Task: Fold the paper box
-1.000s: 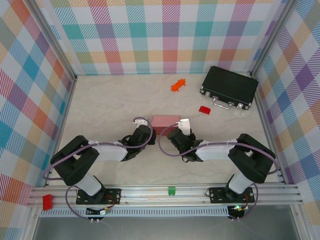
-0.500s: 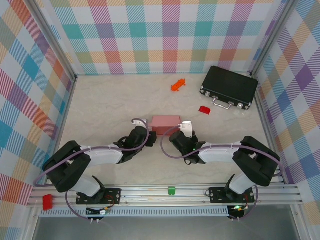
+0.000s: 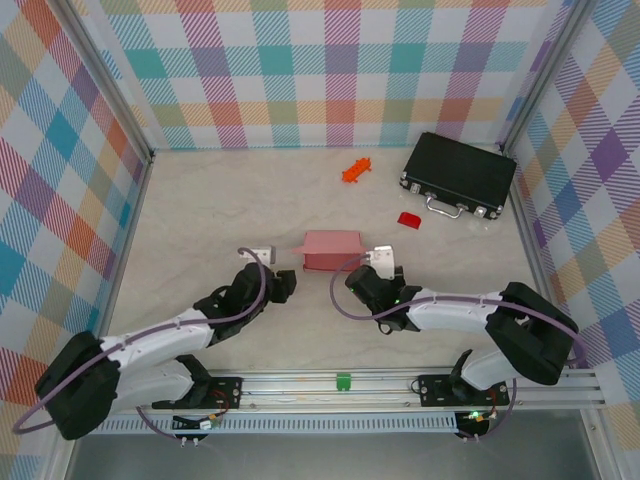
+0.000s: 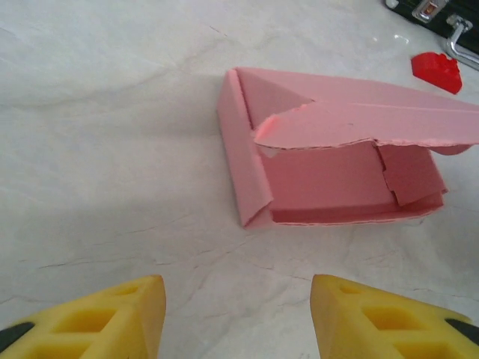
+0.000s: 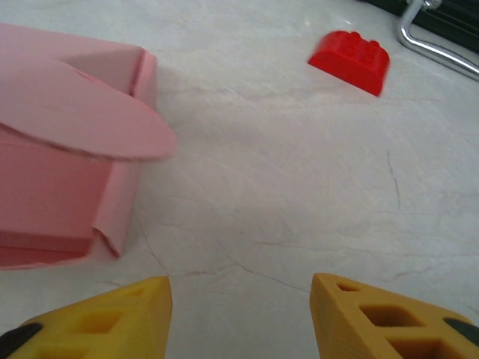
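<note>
The paper box (image 3: 333, 250) is a small pink cardboard box lying on the table in the top view. In the left wrist view the paper box (image 4: 337, 168) has its lid flap raised, with a torn edge, and its front is open. My left gripper (image 4: 238, 318) is open with bare table between its yellow fingers (image 4: 112, 318), a short way short of the box. In the top view the left gripper (image 3: 281, 284) is left of the box. My right gripper (image 5: 239, 318) is open and empty, and the box (image 5: 60, 172) lies to its left. From above, the right gripper (image 3: 372, 278) sits by the box's right end.
A red brick (image 3: 409, 218) lies right of the box, seen also as the red brick (image 5: 350, 51). A black hard case (image 3: 459, 175) stands at the back right. An orange piece (image 3: 356, 169) lies at the back. Checked walls (image 3: 330, 70) close in the table.
Both grippers have let go of the box, opened, and pulled away sideways, the left one to the left and the right one to the right. The box's lid flap has sprung up.
</note>
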Motion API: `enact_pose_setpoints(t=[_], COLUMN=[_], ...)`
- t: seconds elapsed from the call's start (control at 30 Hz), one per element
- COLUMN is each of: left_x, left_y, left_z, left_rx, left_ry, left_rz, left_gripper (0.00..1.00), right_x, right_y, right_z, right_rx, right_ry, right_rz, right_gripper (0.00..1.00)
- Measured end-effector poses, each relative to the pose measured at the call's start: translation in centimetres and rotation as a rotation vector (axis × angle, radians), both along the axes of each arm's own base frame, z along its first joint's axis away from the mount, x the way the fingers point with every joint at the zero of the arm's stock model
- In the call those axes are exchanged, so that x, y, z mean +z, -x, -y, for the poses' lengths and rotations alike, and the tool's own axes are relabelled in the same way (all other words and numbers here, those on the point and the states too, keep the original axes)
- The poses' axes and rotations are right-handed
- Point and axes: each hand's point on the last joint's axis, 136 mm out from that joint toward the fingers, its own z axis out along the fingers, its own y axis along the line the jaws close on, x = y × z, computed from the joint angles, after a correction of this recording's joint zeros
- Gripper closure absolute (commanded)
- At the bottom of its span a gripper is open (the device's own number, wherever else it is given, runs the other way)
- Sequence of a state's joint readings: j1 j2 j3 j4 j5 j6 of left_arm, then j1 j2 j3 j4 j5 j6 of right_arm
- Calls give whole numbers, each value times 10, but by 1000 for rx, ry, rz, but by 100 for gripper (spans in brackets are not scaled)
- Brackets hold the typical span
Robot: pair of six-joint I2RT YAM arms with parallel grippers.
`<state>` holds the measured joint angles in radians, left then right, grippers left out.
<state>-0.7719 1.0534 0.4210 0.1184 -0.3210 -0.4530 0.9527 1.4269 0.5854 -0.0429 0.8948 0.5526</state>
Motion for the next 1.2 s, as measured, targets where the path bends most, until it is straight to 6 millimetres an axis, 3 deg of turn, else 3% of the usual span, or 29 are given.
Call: enact_pose_setpoints(t=[0.13, 0.33, 0.53, 0.7, 0.9, 1.07, 1.2], left_x=[9, 2, 11, 20, 38, 51, 51], left_y=[1, -2, -28, -53, -90, -113, -122], left_z=[-26, -63, -86, -88, -60, -20, 4], left_rx=[119, 286, 403, 400, 274, 130, 45], left_ry=[-20, -113, -133, -106, -45, 27, 72], left_rz=[23, -16, -55, -89, -127, -155, -188], left_gripper=[40, 39, 38, 37, 35, 35, 36], right_x=[-5, -1, 3, 16, 51, 83, 92], right_y=[8, 6, -9, -29, -66, -93, -105], right_z=[21, 43, 72, 84, 60, 16, -17], right_rx=[-79, -185, -258, -241, -100, 80, 198], right_ry=[48, 62, 34, -44, -195, -305, -360], right_rz=[-25, -50, -91, -128, -155, -167, -213], right_gripper=[45, 43, 42, 42, 40, 40, 41])
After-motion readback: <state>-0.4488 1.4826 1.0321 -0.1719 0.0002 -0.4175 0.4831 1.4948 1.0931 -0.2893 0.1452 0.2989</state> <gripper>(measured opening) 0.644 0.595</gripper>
